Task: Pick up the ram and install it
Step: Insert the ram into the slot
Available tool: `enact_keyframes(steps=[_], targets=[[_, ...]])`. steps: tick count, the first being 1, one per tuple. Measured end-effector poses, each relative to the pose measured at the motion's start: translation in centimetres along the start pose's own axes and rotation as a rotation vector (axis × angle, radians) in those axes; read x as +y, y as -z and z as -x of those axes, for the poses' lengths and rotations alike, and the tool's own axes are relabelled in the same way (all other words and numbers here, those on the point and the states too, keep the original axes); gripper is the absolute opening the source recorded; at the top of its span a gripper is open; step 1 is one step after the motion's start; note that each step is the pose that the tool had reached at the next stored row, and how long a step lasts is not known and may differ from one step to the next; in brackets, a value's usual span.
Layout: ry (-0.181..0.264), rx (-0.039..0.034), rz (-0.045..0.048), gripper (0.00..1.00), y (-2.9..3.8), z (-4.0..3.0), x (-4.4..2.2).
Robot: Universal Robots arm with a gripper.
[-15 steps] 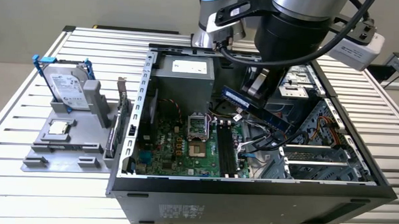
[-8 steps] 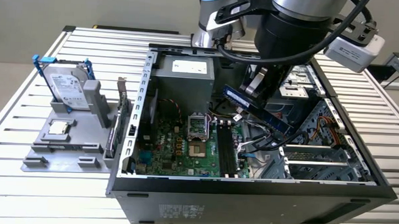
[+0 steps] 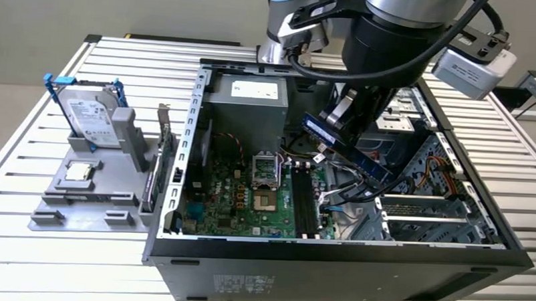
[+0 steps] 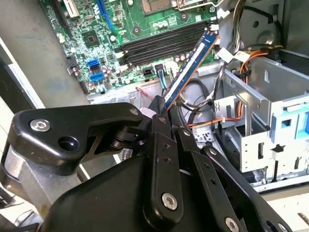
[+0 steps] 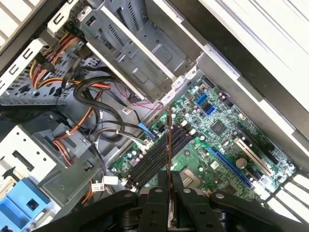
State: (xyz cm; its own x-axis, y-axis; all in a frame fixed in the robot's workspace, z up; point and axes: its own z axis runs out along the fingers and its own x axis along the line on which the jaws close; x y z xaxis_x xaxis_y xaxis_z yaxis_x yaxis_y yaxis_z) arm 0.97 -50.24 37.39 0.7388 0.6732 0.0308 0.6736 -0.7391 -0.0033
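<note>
Above the black slots [image 3: 306, 199], a long thin blue ram [image 3: 357, 158], tilted

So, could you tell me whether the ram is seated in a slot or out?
Out: the long thin blue-green circuit-board ram hangs tilted in the black pincer, above the empty black motherboard slots.

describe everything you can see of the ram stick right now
The ram is a long, narrow, very thin circuit-board stick, bluish on its face with pale markings along it. The end effector is shut on it near its middle, so it hangs tilted inside the open computer case, its lower end pointing down away from the black memory slots on the green motherboard. In the first wrist view it appears edge-on above those slots. It is not seated yet.
</note>
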Motion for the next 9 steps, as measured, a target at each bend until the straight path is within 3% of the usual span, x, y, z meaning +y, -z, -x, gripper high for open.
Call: enact_keyframes(steps=[9], targets=[[-0.064, 0.0003, 0.0020, 0.00, 0.00, 0.00, 0.00]])
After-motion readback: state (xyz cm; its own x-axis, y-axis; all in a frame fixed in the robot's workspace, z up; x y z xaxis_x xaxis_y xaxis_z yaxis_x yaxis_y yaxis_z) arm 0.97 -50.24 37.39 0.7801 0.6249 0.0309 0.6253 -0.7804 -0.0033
